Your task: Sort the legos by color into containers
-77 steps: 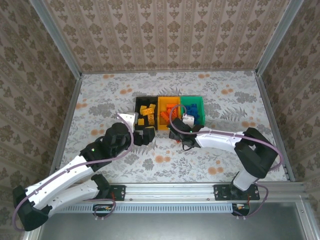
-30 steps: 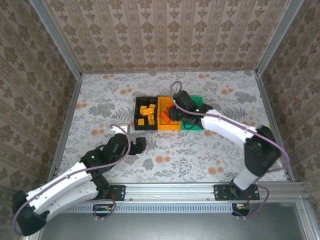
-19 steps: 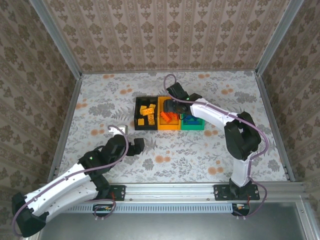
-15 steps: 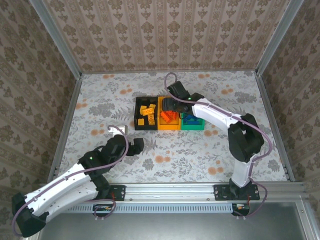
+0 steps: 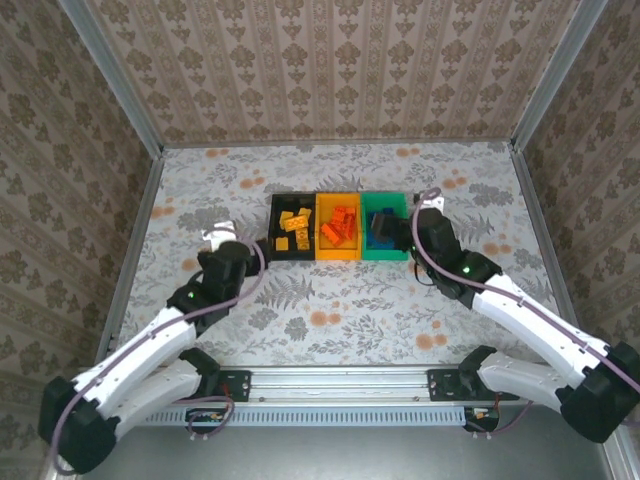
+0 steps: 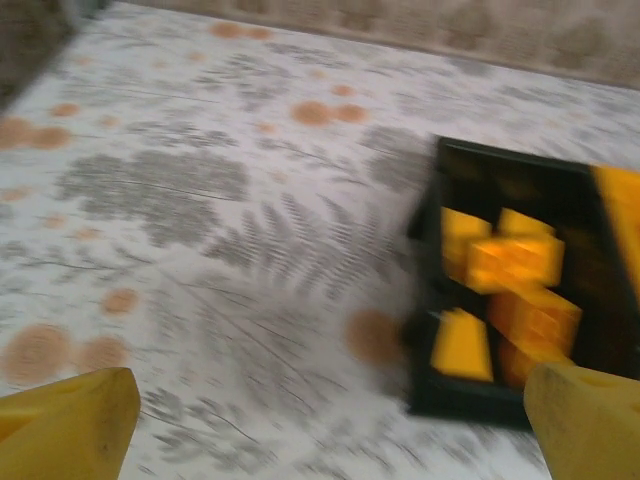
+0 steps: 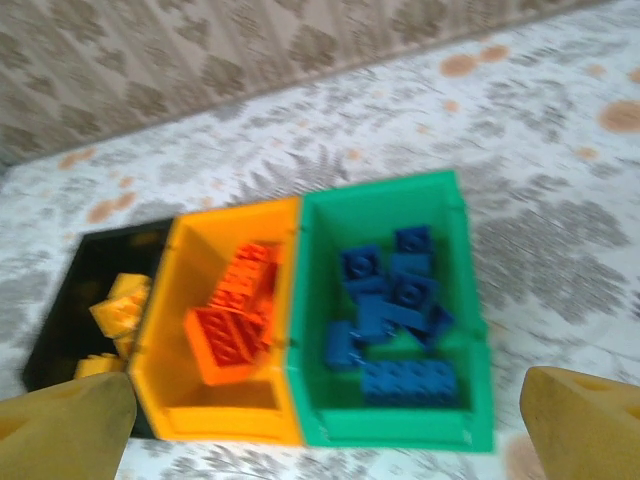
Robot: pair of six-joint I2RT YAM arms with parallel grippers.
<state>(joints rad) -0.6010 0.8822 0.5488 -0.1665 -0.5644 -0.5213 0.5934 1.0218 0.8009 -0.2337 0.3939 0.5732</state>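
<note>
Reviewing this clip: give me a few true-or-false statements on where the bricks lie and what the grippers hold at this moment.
1. The blue bricks lie in the green bin. True.
2. The red-orange bricks lie in the black bin. False: they lie in the yellow-orange bin; the black bin holds yellow bricks.
3. The right gripper is shut on a brick. False: its fingers stand wide apart with nothing between them.
4. The left gripper is open and empty. True.
5. The green bin stands apart from the other two. False: it adjoins the yellow-orange bin, in one row with the black bin.
</note>
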